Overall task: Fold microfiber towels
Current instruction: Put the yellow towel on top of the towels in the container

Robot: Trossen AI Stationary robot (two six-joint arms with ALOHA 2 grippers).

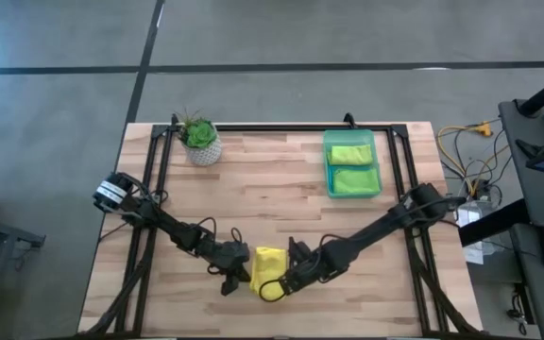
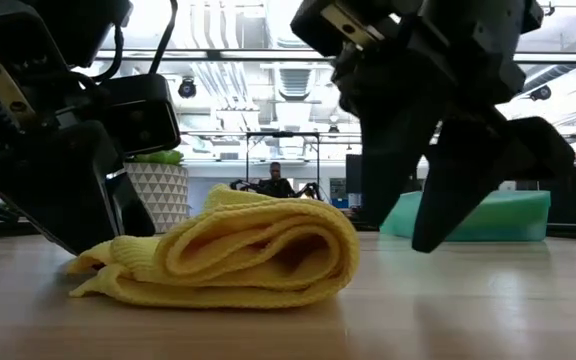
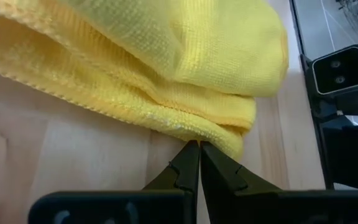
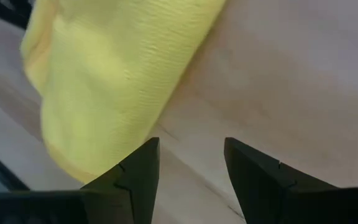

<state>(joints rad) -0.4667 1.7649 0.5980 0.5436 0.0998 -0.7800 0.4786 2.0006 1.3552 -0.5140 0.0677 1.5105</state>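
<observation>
A pale wooden table (image 1: 253,189) with a black frame stands on a grey floor, with a workshop-like room and a seated person (image 2: 275,180) far behind it. Both dark arms reach in toward the table's front middle. The left gripper (image 1: 237,274) sits low at the table, its fingers pressed tight together with nothing between them; its tips touch the folded edge of the yellow towel (image 1: 269,272), which lies just ahead of it. In the left wrist view the closed fingertips (image 3: 194,149) meet the towel's hem (image 3: 185,124) right at the wood. The right gripper (image 1: 286,279) stands on the towel's other side, jaws parted and holding nothing; the towel lies just beside one finger (image 4: 132,174), bare wood showing in the gap. The towel is bunched into a loose, layered roll between the two grippers. Well beyond the right gripper, toward the table's far edge, a translucent green bin (image 1: 351,162) holds two lime green towels (image 1: 351,168). Far beyond the left gripper, near the far left corner, a small potted plant (image 1: 200,140) stands upright.
</observation>
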